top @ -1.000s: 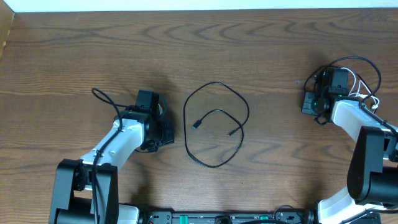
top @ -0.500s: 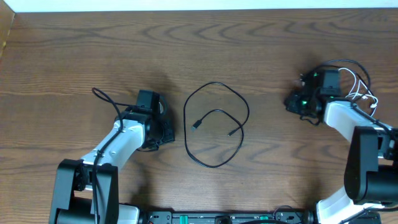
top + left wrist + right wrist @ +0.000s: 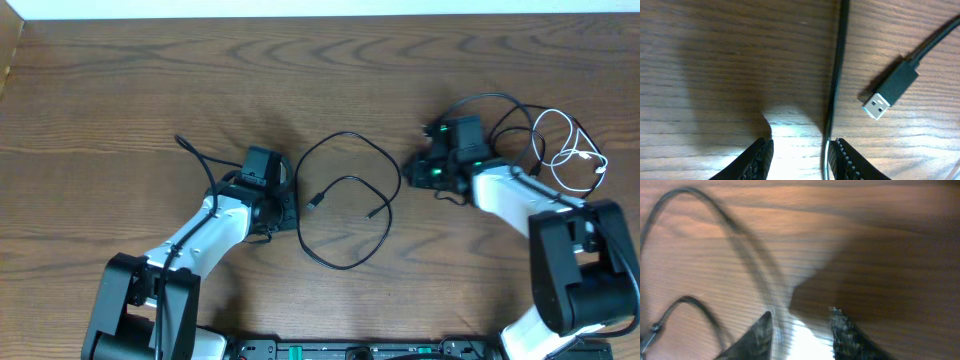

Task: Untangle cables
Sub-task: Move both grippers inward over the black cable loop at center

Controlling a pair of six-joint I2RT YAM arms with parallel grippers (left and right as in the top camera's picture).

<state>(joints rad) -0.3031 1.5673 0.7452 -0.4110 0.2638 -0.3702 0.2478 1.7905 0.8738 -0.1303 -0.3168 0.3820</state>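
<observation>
Hovering either side of the centre loop, both arms are low and ready, so I read this as the reach-and-grasp step of the untangling. On the left, the left gripper sits low over the table. Its arm is folded and points right, at the left edge of the black cable that lies in one big loop mid-table. The wrist view shows its fingers spread, with the cord just inside the right-hand one and nothing pinched. The flat plug lies just beside. The next call, I'd say, is to drop, close on that strand and draw it left without dragging the whole loop along.

Across the loop, the right gripper points left, near the loop's right edge. Its own view is blurred, but the fingers look apart with bare wood between them. Far right, a white cable and a second black cable lie looped across each other.
</observation>
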